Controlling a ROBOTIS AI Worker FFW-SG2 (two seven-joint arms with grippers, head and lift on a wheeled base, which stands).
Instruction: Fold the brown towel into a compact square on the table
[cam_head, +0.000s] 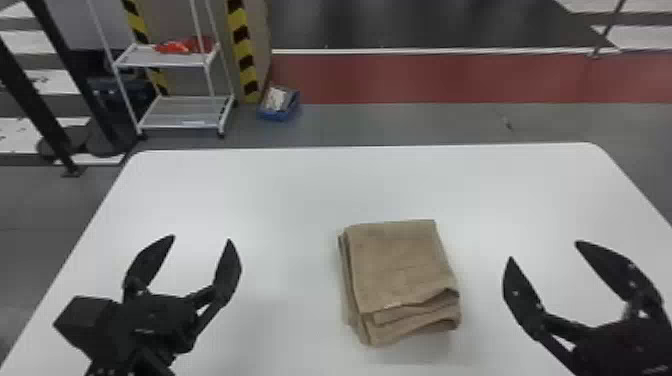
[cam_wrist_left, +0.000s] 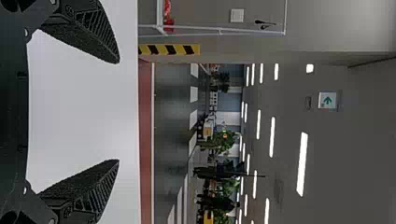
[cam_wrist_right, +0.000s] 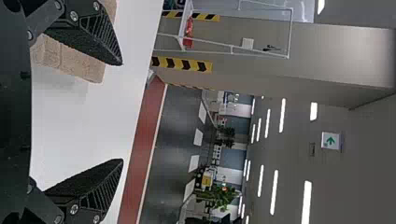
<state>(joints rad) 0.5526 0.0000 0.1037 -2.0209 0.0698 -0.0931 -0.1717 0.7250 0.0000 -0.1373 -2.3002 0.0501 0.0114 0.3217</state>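
The brown towel (cam_head: 400, 270) lies on the table (cam_head: 280, 195), roughly midway between the left and right edges, folded into a thick, near-square stack. The left gripper (cam_head: 201, 238) is toward the table's left edge, the right gripper (cam_head: 544, 250) toward its right edge, both with fingers spread and empty. Folding looks essentially done; the next move calls for at most lightly squaring the uneven layers on the side away from the far edge.

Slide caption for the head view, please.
Folded brown towel on white table, between open left hand and open right hand.
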